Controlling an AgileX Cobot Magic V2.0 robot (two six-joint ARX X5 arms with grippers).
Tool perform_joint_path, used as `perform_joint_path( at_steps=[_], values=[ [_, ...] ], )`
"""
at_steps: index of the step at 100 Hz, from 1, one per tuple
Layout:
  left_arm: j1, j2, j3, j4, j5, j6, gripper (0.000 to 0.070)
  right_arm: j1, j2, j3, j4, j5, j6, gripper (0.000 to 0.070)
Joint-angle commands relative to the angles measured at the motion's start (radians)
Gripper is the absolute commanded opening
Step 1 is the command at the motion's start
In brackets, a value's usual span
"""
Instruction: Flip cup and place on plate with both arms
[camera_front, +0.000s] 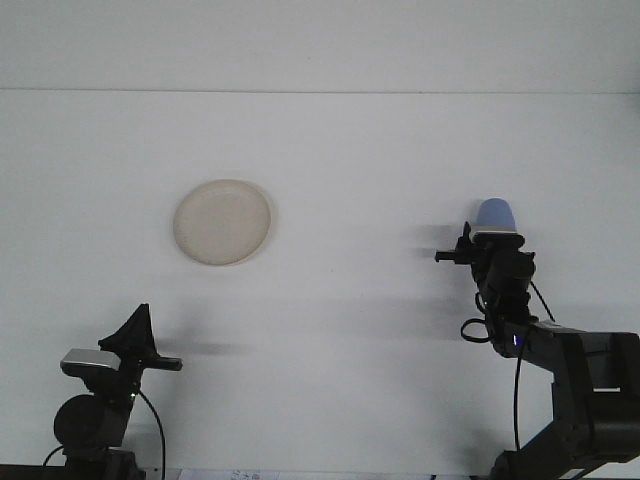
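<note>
A blue cup (497, 212) lies on its side at the right of the white table, its closed end pointing away from me. My right gripper (496, 242) has reached its near end and covers the cup's lower part, so any contact is hidden. A round cream plate (222, 222) rests flat on the table at centre left, with nothing on it. My left gripper (136, 328) points upward at the bottom left, well short of the plate.
The table's far edge (320, 91) runs across the top of the view. The right arm's black links and cable (560, 370) fill the bottom right corner.
</note>
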Motion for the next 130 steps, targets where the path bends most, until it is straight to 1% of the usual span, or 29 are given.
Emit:
perform_joint_path(
  at_steps=[1,16,32,41,49,59,69,76,86,93,104,130],
  values=[
    [-0.001,-0.002,-0.018,0.016,0.002,-0.003,0.0013,0.000,0.018,0.023,0.000,-0.013,-0.005,0.0003],
    [-0.001,-0.002,-0.018,0.016,0.002,-0.003,0.0013,0.022,-0.060,0.027,-0.109,-0.016,-0.015,0.0003],
    [-0.001,-0.002,-0.018,0.016,0.002,-0.002,0.0013,0.111,-0.274,0.043,-0.371,-0.013,-0.096,0.0003],
    [-0.001,-0.002,-0.018,0.016,0.002,-0.002,0.0013,0.183,-0.417,0.119,-0.647,-0.015,-0.114,0.0003],
    [-0.001,-0.002,-0.018,0.016,0.002,-0.002,0.0013,0.249,-0.504,0.247,-0.940,-0.020,-0.129,0.0003],
    [-0.001,-0.002,-0.018,0.016,0.002,-0.002,0.0013,0.327,-0.526,0.459,-1.297,-0.079,-0.175,0.0003],
    [-0.001,-0.002,-0.018,0.016,0.002,-0.003,0.0013,0.387,-0.475,0.679,-1.615,-0.119,-0.220,0.0003],
    [-0.001,-0.002,-0.018,0.017,0.002,-0.003,0.0013,0.431,-0.420,0.810,-1.795,-0.117,-0.252,0.0003],
    [-0.001,-0.002,-0.018,0.020,0.002,-0.003,0.0013,0.496,-0.323,0.949,-1.973,-0.112,-0.300,0.0003],
    [-0.001,-0.002,-0.018,0.029,0.002,-0.003,0.0013,0.537,-0.240,1.032,-2.071,-0.085,-0.327,0.0003],
    [-0.001,-0.002,-0.017,0.034,0.002,-0.003,0.0013,0.598,-0.117,1.116,-2.139,-0.047,-0.349,0.0003],
    [-0.001,-0.002,-0.017,0.032,0.002,-0.003,0.0013,0.716,0.101,1.188,-2.211,-0.045,-0.359,0.0003]
  ],
)
